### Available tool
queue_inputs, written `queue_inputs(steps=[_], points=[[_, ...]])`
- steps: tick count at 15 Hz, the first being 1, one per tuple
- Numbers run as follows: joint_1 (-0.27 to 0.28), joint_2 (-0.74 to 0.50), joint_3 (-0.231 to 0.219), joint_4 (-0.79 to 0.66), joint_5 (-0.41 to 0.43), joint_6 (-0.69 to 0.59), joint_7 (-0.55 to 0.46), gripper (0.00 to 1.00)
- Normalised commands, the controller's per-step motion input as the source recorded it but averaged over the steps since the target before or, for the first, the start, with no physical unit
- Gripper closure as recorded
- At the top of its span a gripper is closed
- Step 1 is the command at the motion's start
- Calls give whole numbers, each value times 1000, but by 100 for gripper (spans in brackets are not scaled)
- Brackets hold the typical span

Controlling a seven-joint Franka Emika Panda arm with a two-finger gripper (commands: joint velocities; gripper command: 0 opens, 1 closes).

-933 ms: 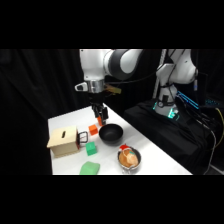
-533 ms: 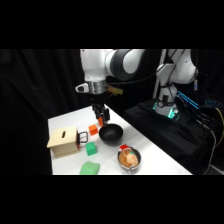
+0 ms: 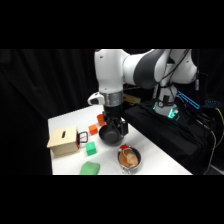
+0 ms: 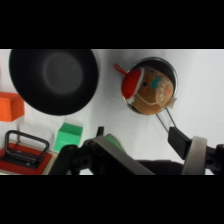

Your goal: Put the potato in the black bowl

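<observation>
I am not seeing any readable text, label, number or sign anywhere in either view; nothing on the table is carrying legible writing.

The bench [image 4: 200, 85] is white. The black bowl [image 4: 54, 80] is dark all over, with a grey patch inside. The potato [image 4: 150, 92] is orange-brown with a red cap and small white and green marks (maybe a painted face, hard to tell). It sits in a shiny silver bowl [image 3: 129, 160]. There is an orange block [image 4: 10, 108], a green block [image 4: 67, 136], and a tan wooden box [image 3: 63, 141] with a black handle on its red side.
</observation>
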Motion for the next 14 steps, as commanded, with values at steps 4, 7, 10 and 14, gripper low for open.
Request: queue_inputs(steps=[4, 7, 10, 14], points=[[110, 60, 48, -202, -175, 364, 203, 0], [45, 143, 18, -158, -128, 428, 92, 0], [48, 177, 7, -107, -124, 353, 103, 0], [86, 252, -29, 15, -158, 302, 134, 0]])
